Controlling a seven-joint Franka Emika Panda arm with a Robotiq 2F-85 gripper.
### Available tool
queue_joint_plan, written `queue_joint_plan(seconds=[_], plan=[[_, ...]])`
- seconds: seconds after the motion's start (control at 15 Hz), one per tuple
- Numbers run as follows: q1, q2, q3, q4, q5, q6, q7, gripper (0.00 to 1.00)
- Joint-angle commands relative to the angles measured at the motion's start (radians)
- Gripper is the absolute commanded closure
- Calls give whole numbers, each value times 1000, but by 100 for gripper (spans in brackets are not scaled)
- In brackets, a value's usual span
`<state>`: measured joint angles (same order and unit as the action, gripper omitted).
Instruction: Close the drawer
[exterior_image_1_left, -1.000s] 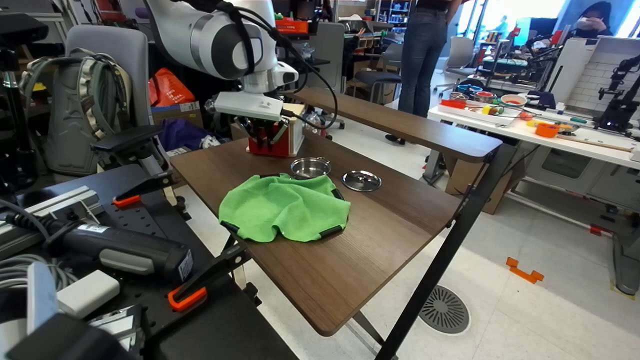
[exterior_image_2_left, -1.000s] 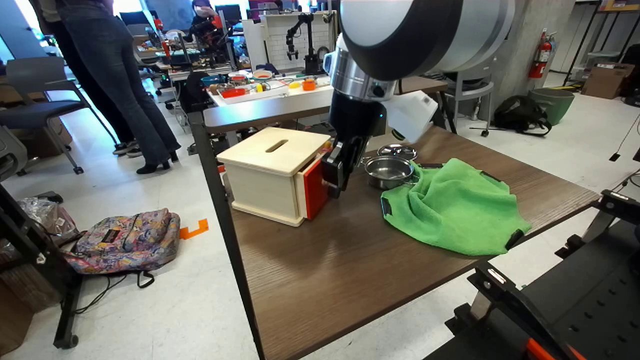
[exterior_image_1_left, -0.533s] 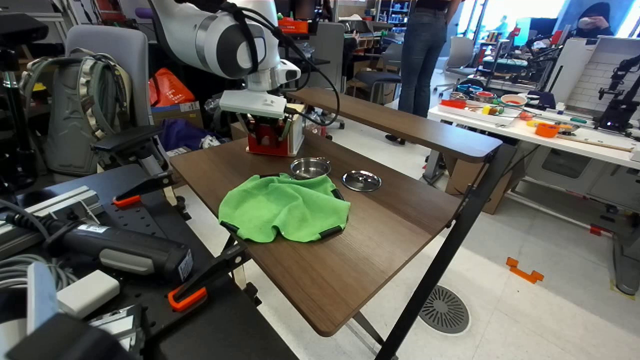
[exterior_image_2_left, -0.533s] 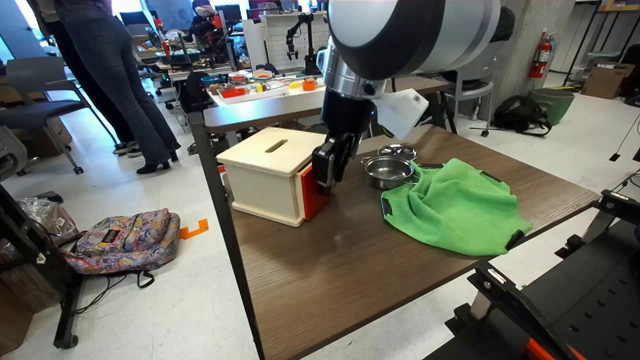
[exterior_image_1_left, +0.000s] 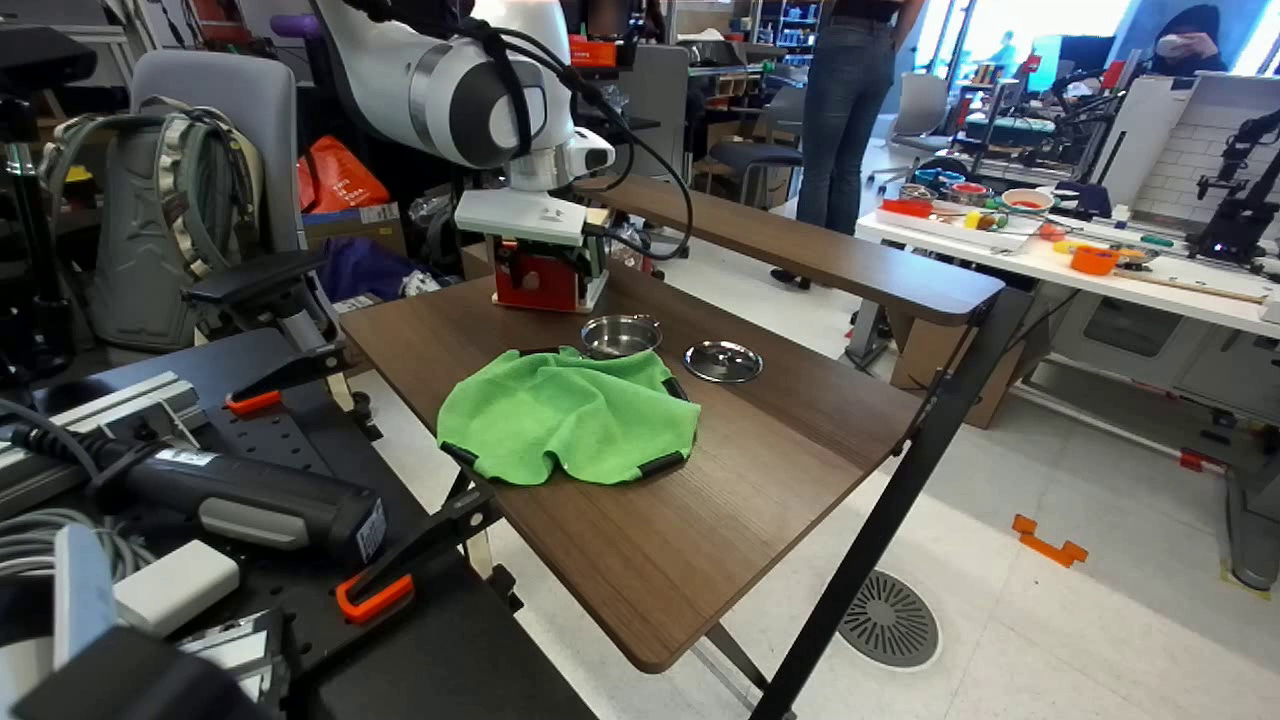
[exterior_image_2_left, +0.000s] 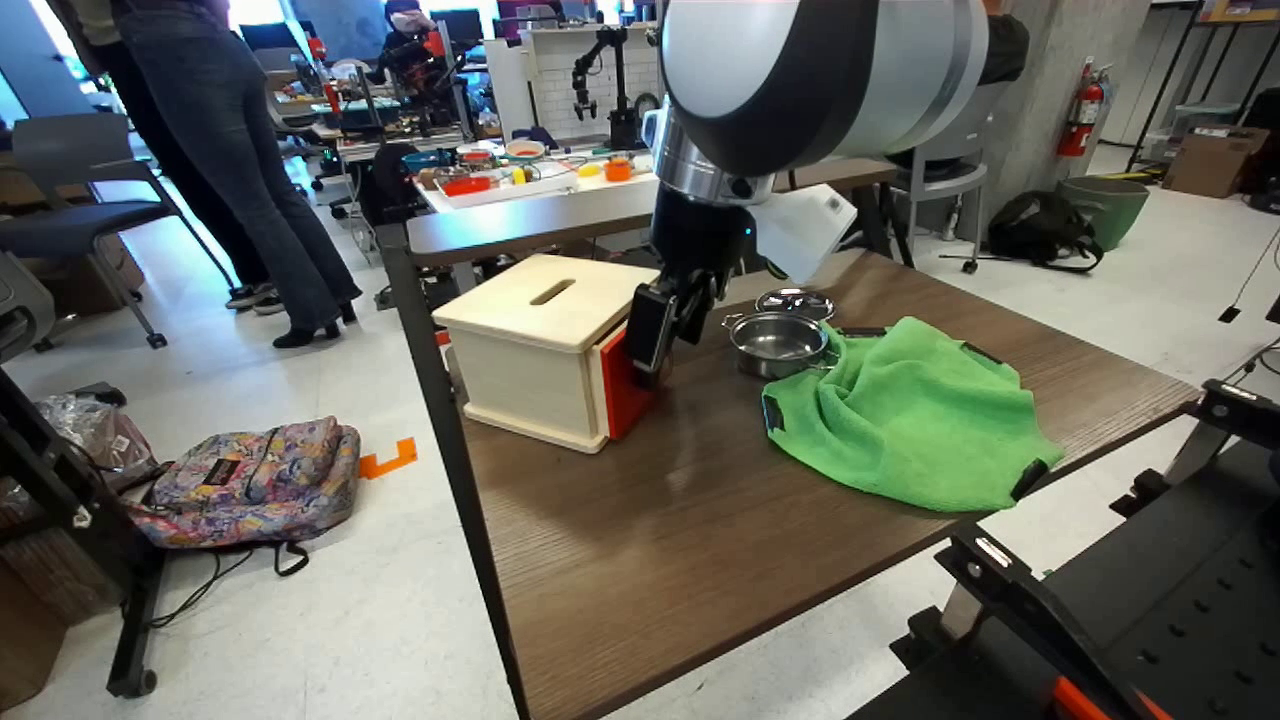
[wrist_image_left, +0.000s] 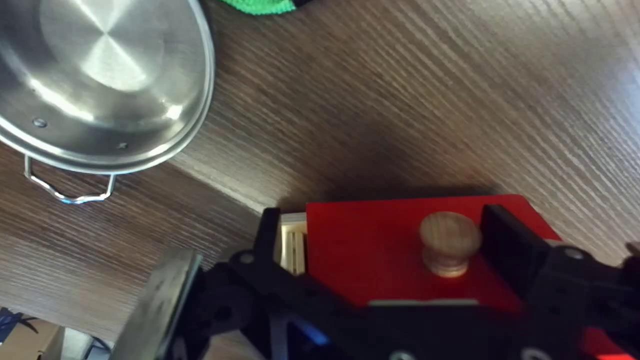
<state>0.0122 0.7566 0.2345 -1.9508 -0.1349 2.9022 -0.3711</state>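
The light-wood box (exterior_image_2_left: 530, 375) stands on the table with its red-fronted drawer (exterior_image_2_left: 620, 400) facing my arm. A thin strip of pale wood shows behind the red front; how far the drawer sticks out is hard to judge. In the wrist view the drawer front (wrist_image_left: 360, 235) fills the gap of my gripper (wrist_image_left: 383, 212), which stands open with its fingers wide apart. A round wooden knob (wrist_image_left: 450, 237) sits between them, close to the right-hand finger (wrist_image_left: 515, 245); whether they touch cannot be told. Part of the front is hidden behind the gripper.
A steel pot (exterior_image_2_left: 778, 345) stands beside the gripper, its lid (exterior_image_1_left: 723, 361) lying near it. The green cloth (exterior_image_2_left: 910, 420) is spread on the wooden table (exterior_image_2_left: 800, 570), next to the pot. A raised ledge (exterior_image_1_left: 780, 245) runs along one table edge.
My gripper has come nearer the box and its fingers have spread apart around the knob. The red front sits slightly closer to the box than a second ago.
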Motion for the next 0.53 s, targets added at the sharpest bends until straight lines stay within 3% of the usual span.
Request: queue_joint_plan(seconds=[0.0,0.47], plan=[[19,17,-4,48,-12,16,14,0],[35,-39,-26,-9,-12,11,45,0]])
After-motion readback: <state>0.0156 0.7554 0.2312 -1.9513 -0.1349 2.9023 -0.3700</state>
